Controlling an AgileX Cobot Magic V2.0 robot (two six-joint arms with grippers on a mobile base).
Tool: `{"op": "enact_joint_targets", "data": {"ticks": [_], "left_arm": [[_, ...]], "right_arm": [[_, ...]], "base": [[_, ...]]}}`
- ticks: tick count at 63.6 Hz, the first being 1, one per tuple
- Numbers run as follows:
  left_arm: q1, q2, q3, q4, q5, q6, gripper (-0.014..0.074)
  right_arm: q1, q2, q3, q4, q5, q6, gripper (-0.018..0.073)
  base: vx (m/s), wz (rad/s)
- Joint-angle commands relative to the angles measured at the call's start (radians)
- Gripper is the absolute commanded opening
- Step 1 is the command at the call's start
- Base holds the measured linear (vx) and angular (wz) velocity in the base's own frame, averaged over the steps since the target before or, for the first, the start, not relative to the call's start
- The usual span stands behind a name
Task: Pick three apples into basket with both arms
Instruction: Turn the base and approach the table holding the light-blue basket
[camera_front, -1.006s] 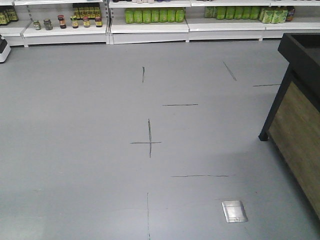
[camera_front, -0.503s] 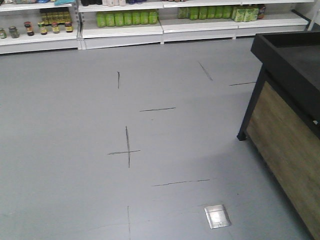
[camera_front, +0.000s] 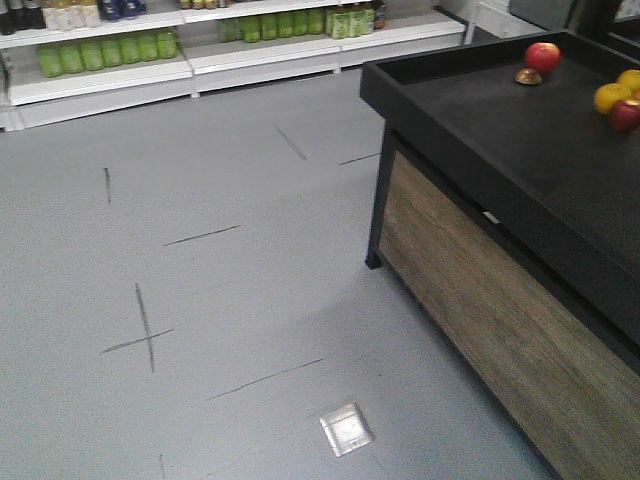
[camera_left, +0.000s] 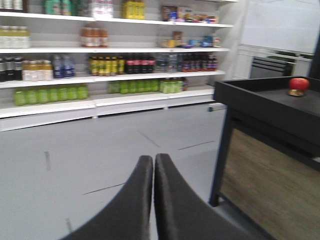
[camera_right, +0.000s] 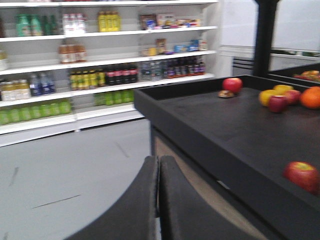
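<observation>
Swinging right since earlier, we now face the counter (camera_right: 225, 120); apples (camera_right: 301, 176) lie rightward of left claw (camera_left: 153, 165) and right claw (camera_right: 159, 165), both pressed together, right nearer.

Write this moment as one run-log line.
phase: pre-pick | left gripper: shut, empty | right gripper: shut, empty | apples: on table | basket: unseen
</observation>
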Motion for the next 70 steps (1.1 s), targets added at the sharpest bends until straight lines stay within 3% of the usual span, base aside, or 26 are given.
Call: {"op": "enact_joint_targets", "data": {"ticks": [1,70], "left_arm": [[-0.004,0.008,0.017,0.000,-0.067,-0.009,-0.0006],[-0.004,0.008,0.017,0.000,-0.067,-0.009,-0.0006]], "right_arm": [[-0.001,0.005,0.013,-0.002,-0.081,-0.008,-0.0009],[-0.001,0.005,0.013,-0.002,-0.080,-0.008,-0.0009]], "base": [[0.09,-0.59],[0.09,-0.50]]}}
